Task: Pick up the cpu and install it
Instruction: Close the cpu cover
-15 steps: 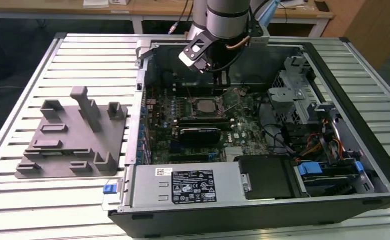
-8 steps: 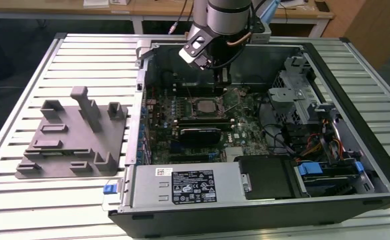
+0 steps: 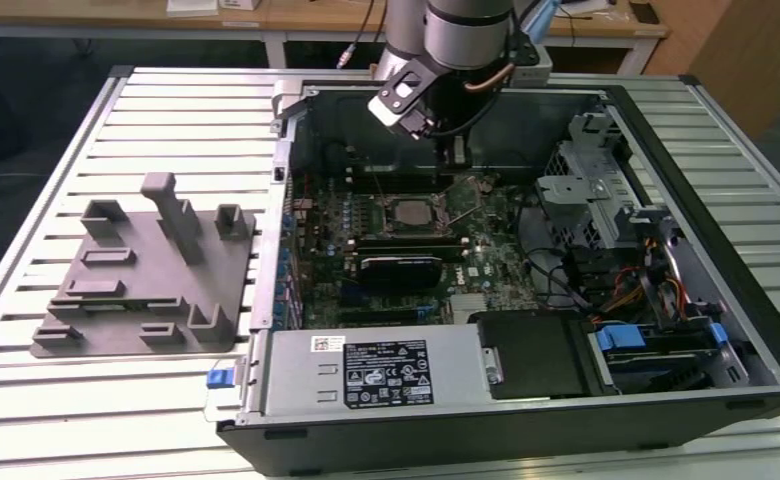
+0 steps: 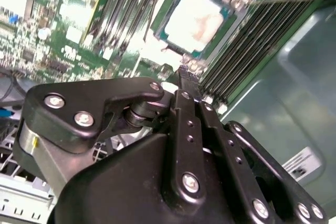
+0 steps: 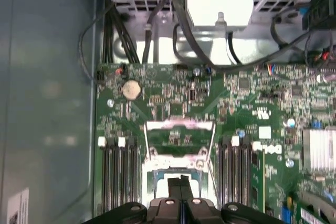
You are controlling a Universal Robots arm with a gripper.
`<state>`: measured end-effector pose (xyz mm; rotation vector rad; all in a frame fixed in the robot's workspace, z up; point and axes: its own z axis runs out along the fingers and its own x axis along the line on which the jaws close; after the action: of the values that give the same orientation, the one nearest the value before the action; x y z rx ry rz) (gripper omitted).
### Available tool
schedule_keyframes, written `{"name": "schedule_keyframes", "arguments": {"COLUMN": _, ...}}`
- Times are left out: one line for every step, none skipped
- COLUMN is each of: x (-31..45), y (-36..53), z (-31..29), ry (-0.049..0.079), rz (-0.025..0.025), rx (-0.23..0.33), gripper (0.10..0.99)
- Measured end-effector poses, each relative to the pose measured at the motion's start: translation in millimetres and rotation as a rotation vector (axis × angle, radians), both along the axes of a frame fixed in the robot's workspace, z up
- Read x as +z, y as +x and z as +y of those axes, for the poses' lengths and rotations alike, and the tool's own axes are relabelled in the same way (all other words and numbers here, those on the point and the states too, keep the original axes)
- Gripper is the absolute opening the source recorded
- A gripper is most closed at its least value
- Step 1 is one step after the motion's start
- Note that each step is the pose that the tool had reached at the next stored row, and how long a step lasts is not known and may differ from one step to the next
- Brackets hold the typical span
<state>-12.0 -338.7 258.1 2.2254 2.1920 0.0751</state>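
gripper [image 4: 184,73]: fingers pinched together, nothing between them, tips hanging over the socket's [image 5: 152,174] edge
cpu [image 4: 197,19]: lying flat in the socket, silver top up, clear of the tips
load frame [image 5: 178,125]: looks flipped open, so not clamped yet imo
doing it well: keep the tips square over the lid, no sideways nudge, pins bend easily
arm [image 3: 464,30]: reaches in over the case's [image 3: 350,120] far wall, gripper pointing almost straight down at the motherboard [image 3: 497,215]
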Motion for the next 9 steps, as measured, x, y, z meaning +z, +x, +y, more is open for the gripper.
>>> {"name": "schedule_keyframes", "arguments": {"x": 0.0, "y": 3.5, "z": 0.0, "ry": 0.000, "rz": 0.0000, "rx": 0.000, "gripper": 0.106}}
{"name": "schedule_keyframes", "arguments": {"x": 0.0, "y": 7.1, "z": 0.0, "ry": 0.000, "rz": 0.0000, "rx": 0.000, "gripper": 0.106}}
{"name": "schedule_keyframes", "arguments": {"x": 0.0, "y": 10.7, "z": 0.0, "ry": 0.000, "rz": 0.0000, "rx": 0.000, "gripper": 0.106}}
{"name": "schedule_keyframes", "arguments": {"x": 0.0, "y": 14.4, "z": 0.0, "ry": 0.000, "rz": 0.0001, "rx": 0.000, "gripper": 0.106}}
{"name": "schedule_keyframes", "arguments": {"x": 0.0, "y": 18.1, "z": 0.0, "ry": 0.000, "rz": 0.0000, "rx": 0.000, "gripper": 0.106}}
{"name": "schedule_keyframes", "arguments": {"x": 0.0, "y": 21.9, "z": 0.0, "ry": 0.000, "rz": 0.0001, "rx": 0.000, "gripper": 0.106}}
{"name": "schedule_keyframes", "arguments": {"x": 0.0, "y": 26.0, "z": 0.0, "ry": 0.000, "rz": 0.0002, "rx": 0.000, "gripper": 0.106}}
{"name": "schedule_keyframes", "arguments": {"x": 0.0, "y": 29.8, "z": 0.0, "ry": 0.000, "rz": 0.0001, "rx": 0.000, "gripper": 0.106}}
{"name": "schedule_keyframes", "arguments": {"x": 0.0, "y": 33.6, "z": 0.0, "ry": 0.000, "rz": 0.0001, "rx": 0.000, "gripper": 0.106}}
